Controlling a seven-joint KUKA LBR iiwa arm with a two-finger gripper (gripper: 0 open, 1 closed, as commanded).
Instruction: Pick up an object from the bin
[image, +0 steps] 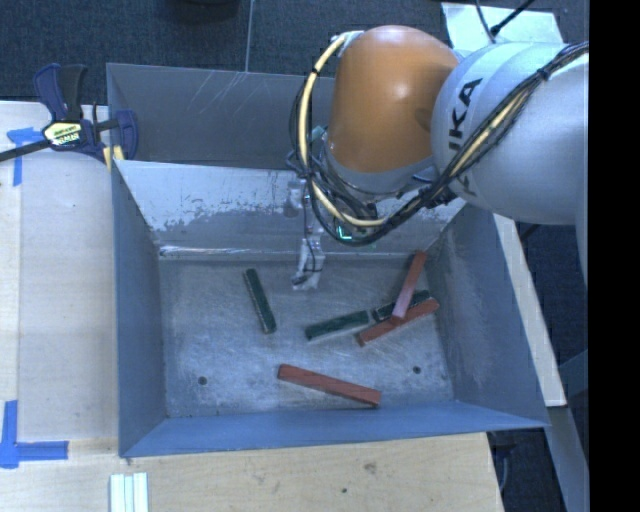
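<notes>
Five sticks countable on floor of grey bin (135, 330); poss. one more dark piece under the rt cluster, can't confirm.

Gripper (307, 272) is low in the bin, near back wall, approx mid-width, over bare floor. Nothing seen in it. Claw state: cannot tell, tip too small and dark against the metal. Orange wrist cover (385, 95) w/ yellow and black cables sits above it and hides part of the back wall.

Nearest item: dark green stick (260, 300), just left of gripper and slightly toward front, lying flat, running roughly back-to-front w/ slight slant. Close to the tip but apart from it, no contact visible.

Others:
- 2nd green stick (338, 326), right of centre, lying approx across the bin, its rt end meets the cluster.
- red-brown stick (400, 322), slanted, touching or overlapping rt end of 2nd green stick.
- pinkish stick (409, 283), steeper angle, upper end toward rt wall, lower end on the red-brown one.
- long red-brown stick (328, 385), alone near front wall, flat, well apart from gripper.
</notes>
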